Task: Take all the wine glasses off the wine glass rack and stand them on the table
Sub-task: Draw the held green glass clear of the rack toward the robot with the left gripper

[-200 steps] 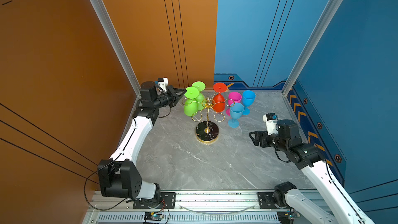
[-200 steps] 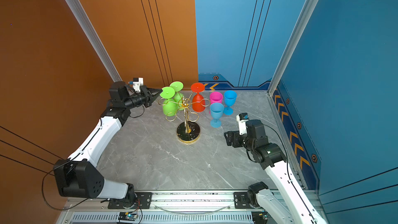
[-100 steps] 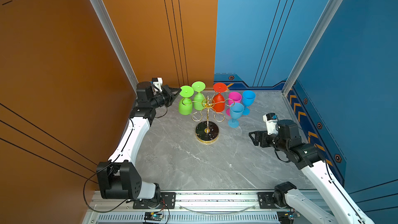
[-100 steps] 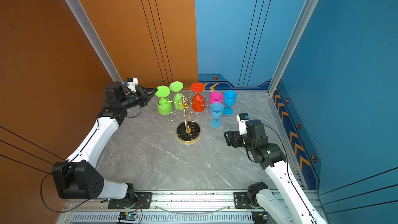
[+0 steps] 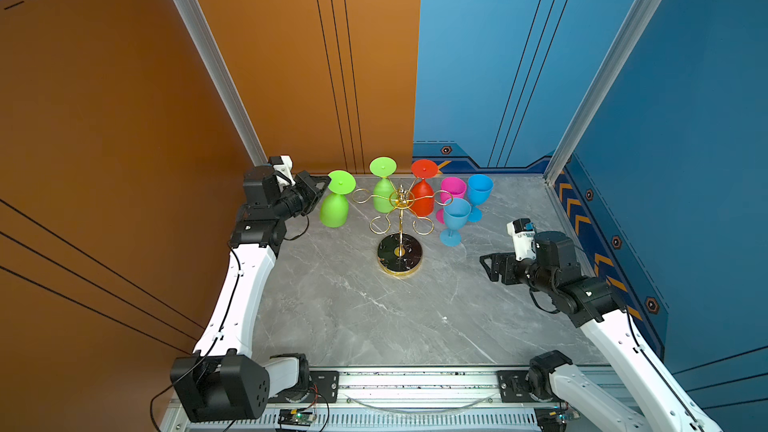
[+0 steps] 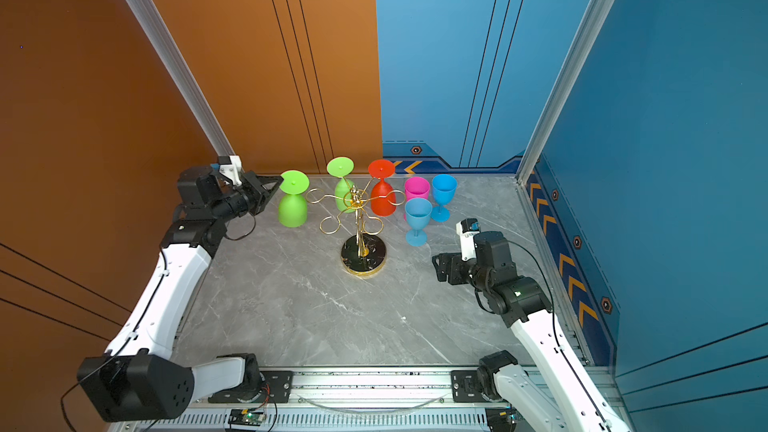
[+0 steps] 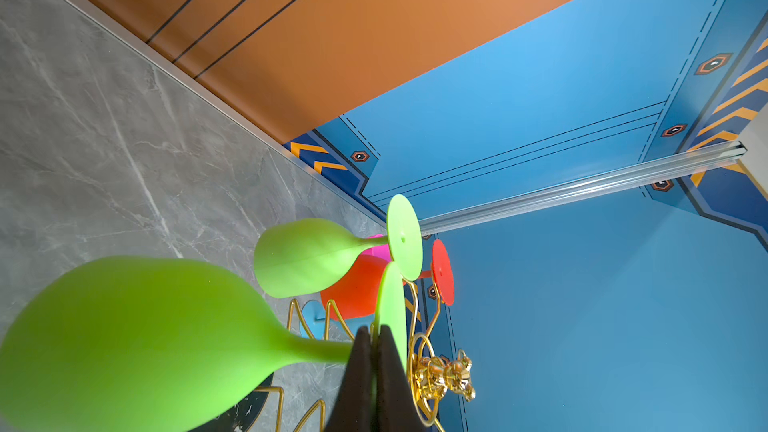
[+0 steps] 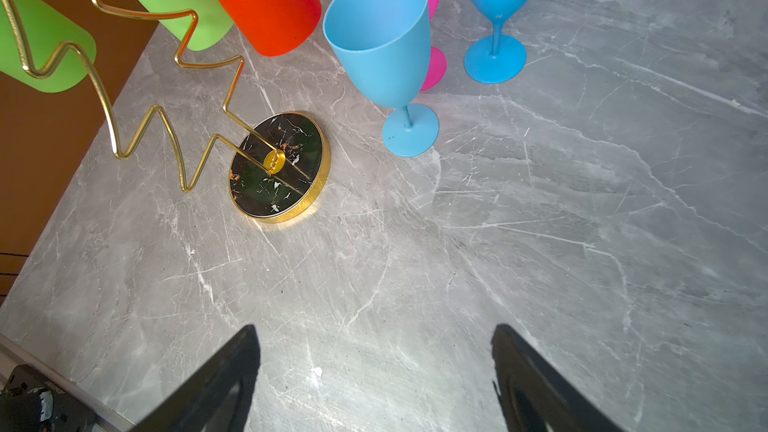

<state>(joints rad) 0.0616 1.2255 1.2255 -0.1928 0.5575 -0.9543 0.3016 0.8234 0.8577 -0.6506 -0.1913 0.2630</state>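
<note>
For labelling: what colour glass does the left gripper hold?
Lime green glass, clearest in a top view.

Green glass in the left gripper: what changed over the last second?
The left gripper, shut on the green glass's stem, carried it leftward off the wine glass rack's loop arm. The right gripper, open, the rack, the second green glass and the red glass stayed put.

Bright, even light — (close foreground blurred)
</note>
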